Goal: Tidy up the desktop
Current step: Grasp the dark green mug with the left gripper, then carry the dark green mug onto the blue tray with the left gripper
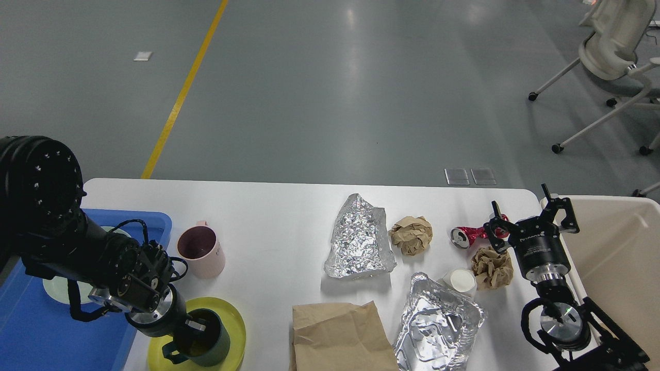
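Reaching into the dark green mug — left claw fingers hidden.

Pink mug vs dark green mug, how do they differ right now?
The pink mug stands directly on the desktop; the dark green mug sits on a yellow plate. The pink mug is free of both arms, while the left gripper reaches into the dark green mug; its jaws are hidden there. The pink mug stands farther from the robot, beside the blue tray. Both are upright, with open tops.
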Tool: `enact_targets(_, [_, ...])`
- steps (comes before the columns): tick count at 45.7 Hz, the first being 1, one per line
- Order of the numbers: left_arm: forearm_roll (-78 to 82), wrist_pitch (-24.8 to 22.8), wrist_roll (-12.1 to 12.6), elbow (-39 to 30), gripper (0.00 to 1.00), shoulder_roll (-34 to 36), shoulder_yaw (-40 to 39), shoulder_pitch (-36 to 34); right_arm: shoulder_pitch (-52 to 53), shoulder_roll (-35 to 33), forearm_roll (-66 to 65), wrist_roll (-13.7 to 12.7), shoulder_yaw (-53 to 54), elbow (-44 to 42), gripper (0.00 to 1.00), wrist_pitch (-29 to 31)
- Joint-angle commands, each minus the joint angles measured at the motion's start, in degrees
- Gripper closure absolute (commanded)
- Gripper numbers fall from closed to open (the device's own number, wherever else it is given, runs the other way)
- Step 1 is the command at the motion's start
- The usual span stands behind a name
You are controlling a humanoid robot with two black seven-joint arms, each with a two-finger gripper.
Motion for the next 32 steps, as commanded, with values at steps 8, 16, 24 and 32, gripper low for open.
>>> enact_targets(8, [-0.18, -8.53, -1.18, -1.94, 1.0, 4.2, -0.37, -7.67, 0.0, 0.08, 0.0, 0.0, 0.0, 0.0, 0.0, 0.01])
enact_targets(16, [-0.18, -12.92, -1.62, -6.15, 1.0, 7.54, 0.15, -16.02, 0.0, 0.0, 0.0, 0.0, 0.0, -0.08, 0.0, 0.01])
enact_targets(24, [-0.18, -19.78, -1.79, -12.57, 1.0, 8.25, 1.65, -28.23, 0.09, 0.08, 0.0, 0.0, 0.0, -0.17, 0.0, 0.01])
enact_targets(32, [-0.79, -24.96, -3.37, -18.02, 1.0, 7.72, 3.14, -41.41, 0.09, 0.09, 0.0, 0.0, 0.0, -0.17, 0.0, 0.01])
